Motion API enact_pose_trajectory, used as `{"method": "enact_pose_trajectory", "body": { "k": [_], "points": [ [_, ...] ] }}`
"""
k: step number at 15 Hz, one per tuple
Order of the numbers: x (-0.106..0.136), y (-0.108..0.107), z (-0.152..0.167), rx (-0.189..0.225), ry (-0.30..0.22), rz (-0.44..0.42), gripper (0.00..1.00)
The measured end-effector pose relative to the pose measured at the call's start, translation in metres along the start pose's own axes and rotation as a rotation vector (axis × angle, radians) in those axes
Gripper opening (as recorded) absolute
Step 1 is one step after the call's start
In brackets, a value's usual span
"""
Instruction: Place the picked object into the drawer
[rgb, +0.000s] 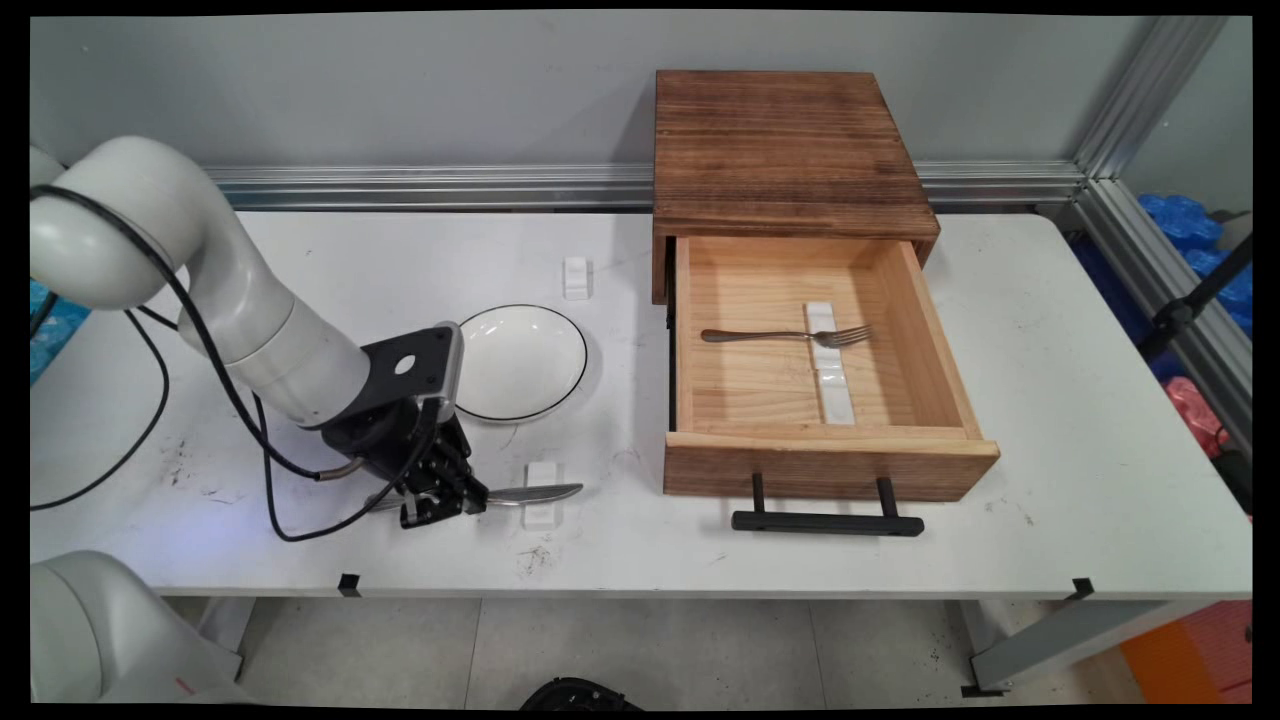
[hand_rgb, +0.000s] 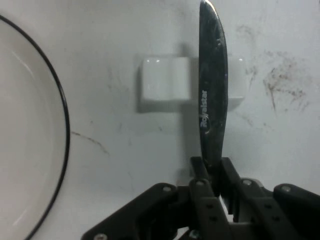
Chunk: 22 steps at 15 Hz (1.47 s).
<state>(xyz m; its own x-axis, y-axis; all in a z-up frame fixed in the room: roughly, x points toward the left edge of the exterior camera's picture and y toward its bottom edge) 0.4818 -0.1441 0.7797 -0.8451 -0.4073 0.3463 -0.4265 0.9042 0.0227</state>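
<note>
a white robot arm reaches in from the left and bends down to the near left part of a white worktop (rgb: 1050, 400). its black two-finger hand (rgb: 462, 497) is low over the surface, and its fingers (hand_rgb: 200, 172) are closed on a table knife (rgb: 530, 494), gripping it where the handle meets the blade. the knife lies nearly level, its blade pointing to the right in the main view. in the hand view the blade (hand_rgb: 212, 100) runs straight up from the fingers, dark and shiny, with a small maker's name printed on it.

the blade crosses over a small white ceramic rest (rgb: 541, 495), a low block with a groove in its top. whether the blade touches the rest cannot be told.

just behind the hand sits a shallow white plate (rgb: 525, 360) with a thin black rim, nothing on it. a second small white rest (rgb: 577, 277) stands farther back, beyond the plate.

to the right, a dark wooden box (rgb: 790, 150) stands at the back of the worktop. its pale wooden drawer (rgb: 830, 465) is pulled fully out towards the near edge, with a black bar handle (rgb: 827, 521) on the front. inside the drawer a long white rest (rgb: 832, 385) lies front to back, and a metal fork (rgb: 780, 336) lies across it, tines to the right.
</note>
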Motion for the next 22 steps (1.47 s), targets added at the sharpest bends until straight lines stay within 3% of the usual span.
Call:
{"method": "enact_pose_trajectory", "body": {
  "k": [8,17,22],
  "points": [
    [0.023,-0.010,-0.030,-0.012,0.012,0.000,0.00],
    [0.057,-0.029,-0.096,-0.078,-0.003,0.022,0.00],
    [0.081,-0.041,-0.119,-0.100,0.013,0.030,0.00]
  ]
}}
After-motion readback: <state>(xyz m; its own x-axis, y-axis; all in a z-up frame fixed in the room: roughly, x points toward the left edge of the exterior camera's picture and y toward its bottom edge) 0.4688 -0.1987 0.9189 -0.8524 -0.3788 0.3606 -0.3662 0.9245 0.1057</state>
